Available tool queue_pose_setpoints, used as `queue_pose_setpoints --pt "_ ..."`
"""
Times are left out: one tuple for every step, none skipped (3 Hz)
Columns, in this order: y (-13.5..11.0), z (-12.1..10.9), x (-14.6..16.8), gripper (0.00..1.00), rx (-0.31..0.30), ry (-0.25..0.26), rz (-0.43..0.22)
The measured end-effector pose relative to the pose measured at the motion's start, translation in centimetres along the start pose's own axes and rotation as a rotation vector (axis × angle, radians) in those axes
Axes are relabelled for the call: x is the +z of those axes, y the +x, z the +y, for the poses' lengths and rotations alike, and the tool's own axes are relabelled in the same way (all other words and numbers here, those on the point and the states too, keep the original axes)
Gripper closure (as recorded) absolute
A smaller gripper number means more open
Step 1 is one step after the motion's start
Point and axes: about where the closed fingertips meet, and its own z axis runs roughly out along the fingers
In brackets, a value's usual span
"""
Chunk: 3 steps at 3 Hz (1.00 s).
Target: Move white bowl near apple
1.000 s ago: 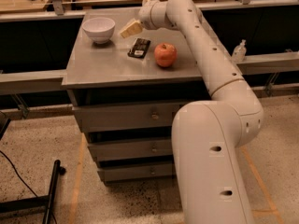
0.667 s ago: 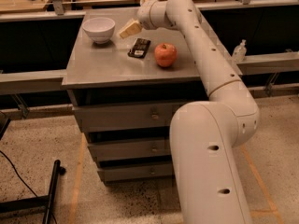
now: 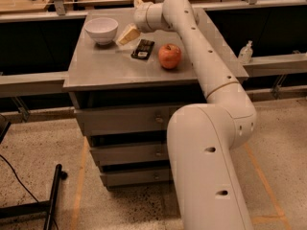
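The white bowl [image 3: 101, 30] stands upright at the back left of the grey cabinet top [image 3: 96, 68]. The red-orange apple [image 3: 170, 56] sits toward the middle right of the top, well apart from the bowl. My gripper [image 3: 126, 34] hangs low over the top just right of the bowl, between the bowl and a flat black packet [image 3: 143, 49]. It holds nothing that I can see. My white arm [image 3: 192, 37] reaches in from the front right and passes behind the apple.
The black packet lies between the bowl and the apple, just left of the apple. The cabinet has drawers [image 3: 124, 121] below. A shelf rail [image 3: 268, 63] with a small bottle [image 3: 245, 52] runs on the right. A black stand [image 3: 50, 200] is on the floor at left.
My gripper has edged slightly left and down toward the bowl. The bowl, the packet and the apple have not moved.
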Motion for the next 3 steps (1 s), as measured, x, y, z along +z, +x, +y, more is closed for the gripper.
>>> queue_pose_setpoints --pt "0.0 0.0 0.0 0.00 0.000 0.000 0.000" --pt "-0.6 -0.7 0.0 0.00 -0.051 0.035 -0.043" --pt "-1.9 -2.2 -0.3 0.00 -0.133 0.130 -0.143"
